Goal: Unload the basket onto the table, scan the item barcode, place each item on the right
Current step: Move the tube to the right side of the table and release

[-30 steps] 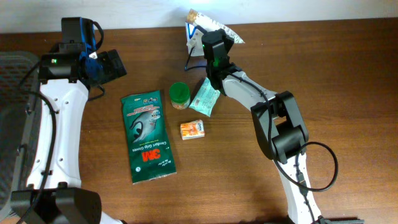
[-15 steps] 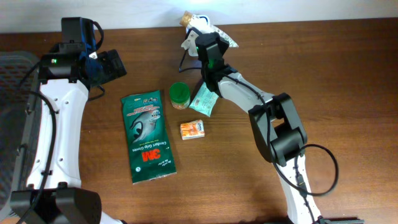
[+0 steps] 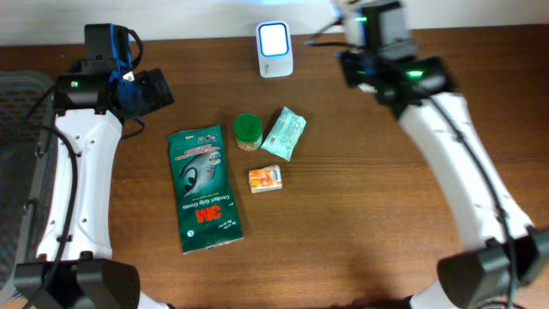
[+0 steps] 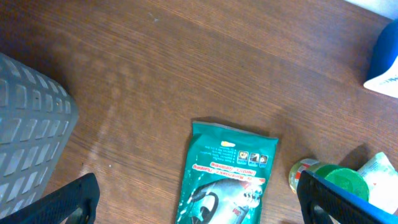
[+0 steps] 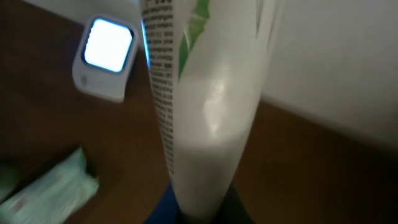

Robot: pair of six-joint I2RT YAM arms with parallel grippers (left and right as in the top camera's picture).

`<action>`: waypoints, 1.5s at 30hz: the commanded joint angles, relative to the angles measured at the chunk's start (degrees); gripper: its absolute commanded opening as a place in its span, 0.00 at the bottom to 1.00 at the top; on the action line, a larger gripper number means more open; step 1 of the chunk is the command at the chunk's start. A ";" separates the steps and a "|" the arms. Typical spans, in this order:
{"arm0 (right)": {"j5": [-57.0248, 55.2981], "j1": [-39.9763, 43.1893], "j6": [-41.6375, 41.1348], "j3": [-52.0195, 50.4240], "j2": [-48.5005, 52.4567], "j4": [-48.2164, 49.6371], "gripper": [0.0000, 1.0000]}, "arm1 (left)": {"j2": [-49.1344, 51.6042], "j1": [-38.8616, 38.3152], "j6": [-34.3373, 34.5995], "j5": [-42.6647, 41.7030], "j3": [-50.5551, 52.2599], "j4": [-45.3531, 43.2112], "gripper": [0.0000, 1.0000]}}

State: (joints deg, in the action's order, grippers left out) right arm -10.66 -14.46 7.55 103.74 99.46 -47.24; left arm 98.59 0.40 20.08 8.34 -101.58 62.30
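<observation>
Nearest the front edge lay the green glove pack (image 3: 203, 189), its long side running from 12 to 6 o'clock; just beside it at 3 o'clock sat a small orange box (image 3: 266, 178); further back, the green-lidded jar (image 3: 247, 131) stood near the pack's far corner, with a mint tissue packet (image 3: 285, 134) close at its 3 o'clock; well out at 9 o'clock, a grey basket (image 4: 31, 130) met the table's edge; the left gripper (image 3: 150, 90) hung at 10 o'clock of the jar, released, its fingers (image 4: 74, 199) spread wide with nothing between them; at the far edge the scanner (image 3: 274, 39) stood lit; at its 2 o'clock the right gripper (image 3: 364, 19) was clenched on a white printed packet (image 5: 205, 112), raised off the table against the wall.
</observation>
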 commanded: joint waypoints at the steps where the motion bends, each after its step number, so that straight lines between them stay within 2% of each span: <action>1: 12.11 7.78 -11.87 0.68 -2.19 -10.25 0.04 | -0.09 0.15 -0.87 -0.15 -0.57 -0.07 0.99; 5: 14.34 16.04 -14.29 -2.23 -0.02 -18.03 0.04 | -0.09 0.15 -0.87 -0.15 -0.57 -0.07 1.00; 8: 14.51 21.68 -15.58 -6.82 2.10 -17.77 0.04 | -0.09 0.15 -0.87 -0.15 -0.57 -0.07 0.99; 14: 15.67 28.72 -15.54 -17.66 5.35 -9.16 0.04 | -0.09 0.15 -0.87 -0.17 -0.57 -0.07 0.99; 19: 17.42 29.59 -15.37 -25.86 7.34 0.83 0.04 | -0.09 0.15 -0.87 -0.15 -0.57 -0.07 0.99; 25: 17.75 30.77 -16.46 -27.61 9.09 2.84 0.05 | -0.09 0.15 -0.87 -0.15 -0.57 -0.07 0.99; 26: 17.73 31.23 -17.18 -27.61 9.09 2.62 0.08 | -0.09 0.15 -0.87 -0.15 -0.57 -0.07 0.99; 29: 18.03 33.64 -19.02 -27.58 9.07 1.20 0.35 | -0.09 0.15 -0.87 -0.17 -0.57 -0.07 0.99; 31: 19.65 34.64 -18.99 -27.04 9.01 0.22 0.45 | -0.09 0.15 -0.87 -0.17 -0.57 -0.07 0.99; 36: 24.65 34.49 -15.98 -18.49 8.41 -8.17 0.53 | -0.09 0.15 -0.87 -0.17 -0.57 -0.07 0.99; 40: 32.63 31.67 -13.55 -10.97 7.63 -12.52 0.54 | -0.09 0.15 -0.87 -0.15 -0.57 -0.07 0.99; 45: 40.87 25.42 -15.61 -9.07 7.89 -9.94 0.54 | -0.09 0.15 -0.87 -0.15 -0.57 -0.07 0.99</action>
State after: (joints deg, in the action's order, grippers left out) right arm 22.48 15.22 -7.27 94.17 108.57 -58.81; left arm 98.59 0.40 20.08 8.36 -101.58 62.33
